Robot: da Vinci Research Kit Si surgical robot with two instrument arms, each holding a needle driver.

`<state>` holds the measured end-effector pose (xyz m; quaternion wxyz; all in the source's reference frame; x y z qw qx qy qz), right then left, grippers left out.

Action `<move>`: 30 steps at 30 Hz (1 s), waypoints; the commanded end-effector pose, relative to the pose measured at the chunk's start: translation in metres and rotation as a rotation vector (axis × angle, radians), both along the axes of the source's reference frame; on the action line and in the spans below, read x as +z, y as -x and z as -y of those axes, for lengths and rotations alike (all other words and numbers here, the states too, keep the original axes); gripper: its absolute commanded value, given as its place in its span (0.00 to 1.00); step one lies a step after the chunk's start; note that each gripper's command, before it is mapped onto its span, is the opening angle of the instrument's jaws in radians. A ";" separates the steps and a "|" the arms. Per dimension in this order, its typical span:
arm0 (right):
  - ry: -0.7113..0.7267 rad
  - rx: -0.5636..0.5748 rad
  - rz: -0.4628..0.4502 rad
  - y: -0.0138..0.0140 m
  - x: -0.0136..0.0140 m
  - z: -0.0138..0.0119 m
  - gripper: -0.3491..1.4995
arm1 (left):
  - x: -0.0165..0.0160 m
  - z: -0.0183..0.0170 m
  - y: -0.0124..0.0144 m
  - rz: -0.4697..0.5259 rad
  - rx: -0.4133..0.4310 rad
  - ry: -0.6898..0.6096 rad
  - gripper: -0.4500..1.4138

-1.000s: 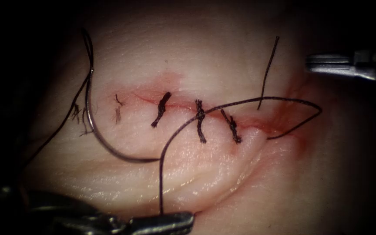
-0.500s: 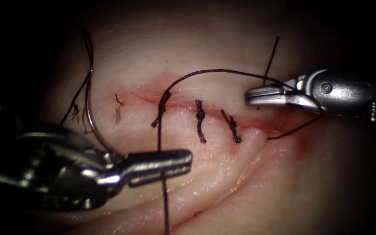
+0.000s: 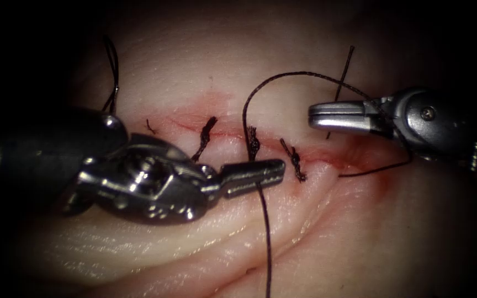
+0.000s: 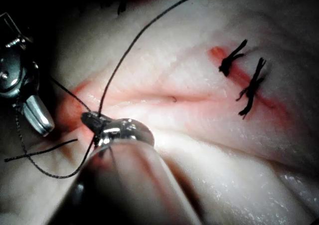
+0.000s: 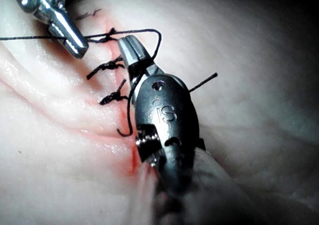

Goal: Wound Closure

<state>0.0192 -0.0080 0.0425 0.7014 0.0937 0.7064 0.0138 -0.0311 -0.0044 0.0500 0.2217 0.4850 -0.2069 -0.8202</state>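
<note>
Endoscope view alone: needle point(image 3: 112, 83), apparently ungrasped, left of cut point(image 3: 327, 157).

right tool point(image 5: 130, 49) jaws together, thread point(image 5: 130, 103) draped over, tissue point(image 5: 60, 150) beneath

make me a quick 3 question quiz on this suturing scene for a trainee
1. True or false: the left gripper is shut on the thread.
2. How many dark knotted stitches cross the cut? A one, B three, C six.
3. In one word, what does the right gripper hold?

Key
1. True. It grips the thread near the middle stitch.
2. B.
3. Nothing. It is shut, and the thread only lies across it.

The needle lies left of the cut, held by neither gripper and partly hidden by the left tool. Whether it is in the tissue cannot be told.
</note>
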 end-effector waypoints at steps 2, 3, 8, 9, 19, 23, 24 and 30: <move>-0.007 0.041 -0.010 -0.0013 0.0000 0.0002 0.00 | 0.0012 0.0001 0.0020 0.002 0.022 -0.009 0.00; -0.007 0.041 -0.010 -0.0013 0.0000 0.0002 0.00 | 0.0012 0.0001 0.0020 0.002 0.022 -0.009 0.00; -0.003 0.089 0.023 -0.0019 -0.0001 0.0006 0.00 | 0.0009 -0.0003 0.0040 0.018 0.035 -0.018 0.00; -0.002 0.104 0.038 -0.0020 -0.0001 0.0006 0.00 | 0.0008 -0.0003 0.0043 0.022 0.038 -0.020 0.00; -0.020 0.213 0.181 -0.0020 0.0003 -0.0011 0.56 | -0.0020 0.0003 0.0057 0.109 0.113 -0.040 0.00; -0.031 0.243 0.222 -0.0019 0.0004 -0.0018 0.67 | -0.0033 0.0014 0.0062 0.127 0.154 -0.077 0.00; -0.039 0.249 0.230 -0.0019 0.0004 -0.0019 0.70 | -0.0036 0.0016 0.0063 0.131 0.164 -0.085 0.00; -0.025 0.265 0.250 -0.0018 0.0009 -0.0019 0.74 | -0.0060 0.0026 0.0067 0.153 0.212 -0.110 0.00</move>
